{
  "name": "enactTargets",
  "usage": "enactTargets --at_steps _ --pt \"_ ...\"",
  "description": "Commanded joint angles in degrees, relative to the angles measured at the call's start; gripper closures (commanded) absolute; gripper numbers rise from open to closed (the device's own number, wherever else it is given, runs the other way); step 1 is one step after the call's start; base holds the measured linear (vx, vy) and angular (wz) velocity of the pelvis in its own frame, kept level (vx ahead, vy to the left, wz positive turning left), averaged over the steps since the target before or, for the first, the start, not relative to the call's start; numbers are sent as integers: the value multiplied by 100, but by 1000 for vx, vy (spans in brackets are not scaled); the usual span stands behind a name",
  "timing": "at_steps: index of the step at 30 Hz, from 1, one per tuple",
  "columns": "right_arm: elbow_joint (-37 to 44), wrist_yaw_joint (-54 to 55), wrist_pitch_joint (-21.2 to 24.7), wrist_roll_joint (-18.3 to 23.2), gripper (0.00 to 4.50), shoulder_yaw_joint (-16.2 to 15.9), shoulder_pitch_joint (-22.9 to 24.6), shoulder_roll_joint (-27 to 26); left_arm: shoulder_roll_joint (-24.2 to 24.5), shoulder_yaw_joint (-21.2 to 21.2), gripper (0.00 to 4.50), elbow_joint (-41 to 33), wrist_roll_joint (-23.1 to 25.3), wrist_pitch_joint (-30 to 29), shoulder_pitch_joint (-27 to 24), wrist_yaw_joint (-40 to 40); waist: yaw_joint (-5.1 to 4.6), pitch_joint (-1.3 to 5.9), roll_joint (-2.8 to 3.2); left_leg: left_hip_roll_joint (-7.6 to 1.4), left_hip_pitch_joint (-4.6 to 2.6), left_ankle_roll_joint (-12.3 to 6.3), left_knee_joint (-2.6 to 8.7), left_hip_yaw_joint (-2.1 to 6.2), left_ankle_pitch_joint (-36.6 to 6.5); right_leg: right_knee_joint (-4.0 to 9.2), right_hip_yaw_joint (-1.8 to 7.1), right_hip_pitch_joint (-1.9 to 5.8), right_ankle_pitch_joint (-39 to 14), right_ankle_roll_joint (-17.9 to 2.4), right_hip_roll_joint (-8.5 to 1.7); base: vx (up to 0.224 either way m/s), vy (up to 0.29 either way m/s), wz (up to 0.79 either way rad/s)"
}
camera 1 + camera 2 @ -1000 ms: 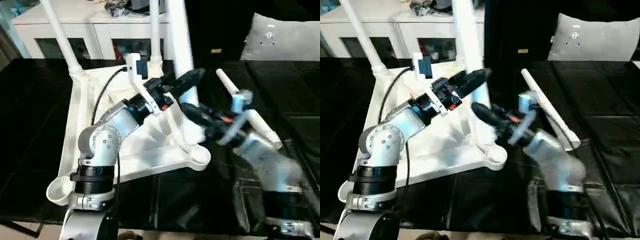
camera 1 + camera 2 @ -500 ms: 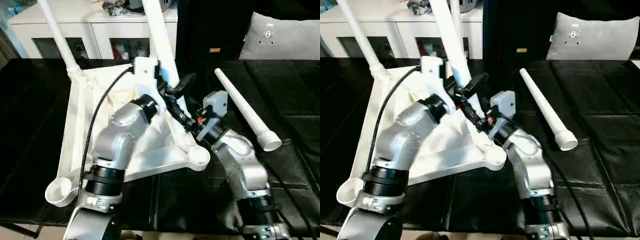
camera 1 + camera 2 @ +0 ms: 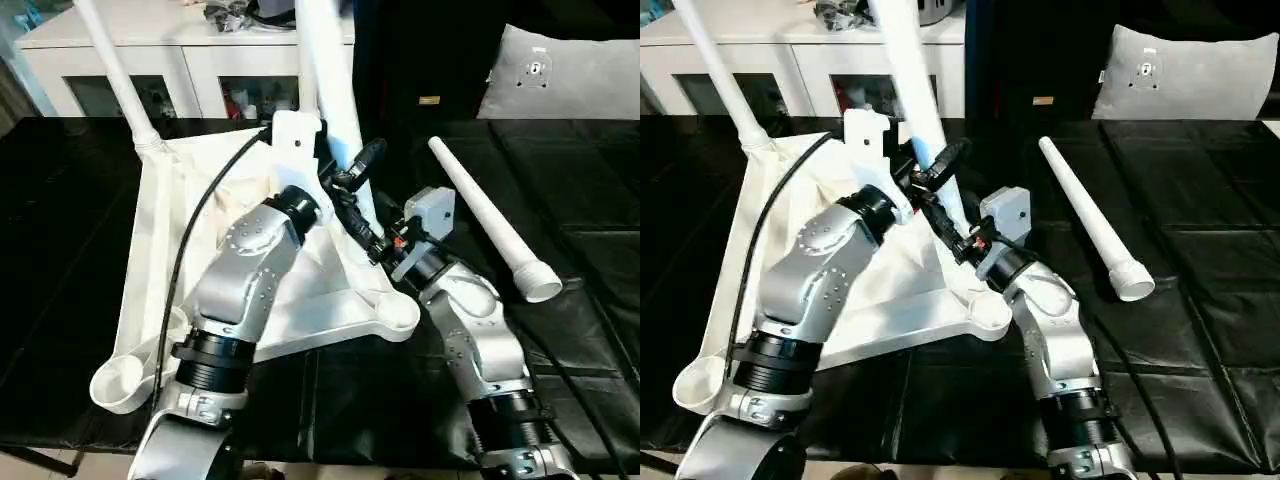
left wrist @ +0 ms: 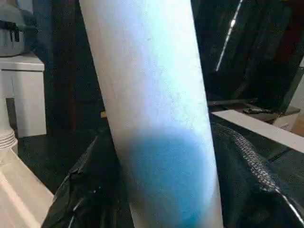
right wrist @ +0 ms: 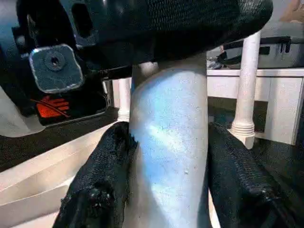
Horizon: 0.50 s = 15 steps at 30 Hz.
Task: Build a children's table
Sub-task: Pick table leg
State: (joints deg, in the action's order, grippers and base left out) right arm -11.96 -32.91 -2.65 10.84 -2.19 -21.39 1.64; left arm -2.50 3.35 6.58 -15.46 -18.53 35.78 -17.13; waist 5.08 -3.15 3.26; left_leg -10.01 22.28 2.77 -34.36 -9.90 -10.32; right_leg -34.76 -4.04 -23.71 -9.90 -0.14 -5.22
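White cabinet [image 3: 190, 55], black-covered table, grey cushion [image 3: 575, 75]

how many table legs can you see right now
4 long tapered white tubular legs. One stands in the far left corner socket, one stands behind the left arm at the back, one is upright between both grippers, one lies loose on the black surface to the right.

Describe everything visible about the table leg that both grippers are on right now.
The held leg is a long, smooth, white tubular piece, plastic by its look, widening downward. It rises steeply, leaning a little, from the right near part of the upturned tabletop, its top cut off by the picture edge. The left gripper clasps it higher up, the right gripper just below, black fingers on both flanks. Its foot is hidden behind the grippers, so its seating in a socket cannot be judged.
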Motion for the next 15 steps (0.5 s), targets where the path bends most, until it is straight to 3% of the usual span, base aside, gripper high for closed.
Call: enactTargets --at_steps 1,8,15 --pt "-24 -54 -102 -36 259 -30 -107 -1 68 -36 227 66 92 36 -24 26 -1 414 -56 -237 -43 -319 403 88 -1187 448 223 333 -1282 -1011 -285 0 0 0" --pt "-118 -42 -210 -18 259 -63 -131 25 7 -120 241 47 -79 2 -38 -12 -1 413 -61 -238 -40 -326 403 87 -1198 444 223 339 -1291 -1033 -289 0 0 0" --pt "-198 -33 -307 -115 259 -115 -181 101 -284 -719 252 59 -879 -523 51 177 1 410 -65 -222 -35 -358 384 74 -1142 442 216 341 -1256 -1104 -280 0 0 0"
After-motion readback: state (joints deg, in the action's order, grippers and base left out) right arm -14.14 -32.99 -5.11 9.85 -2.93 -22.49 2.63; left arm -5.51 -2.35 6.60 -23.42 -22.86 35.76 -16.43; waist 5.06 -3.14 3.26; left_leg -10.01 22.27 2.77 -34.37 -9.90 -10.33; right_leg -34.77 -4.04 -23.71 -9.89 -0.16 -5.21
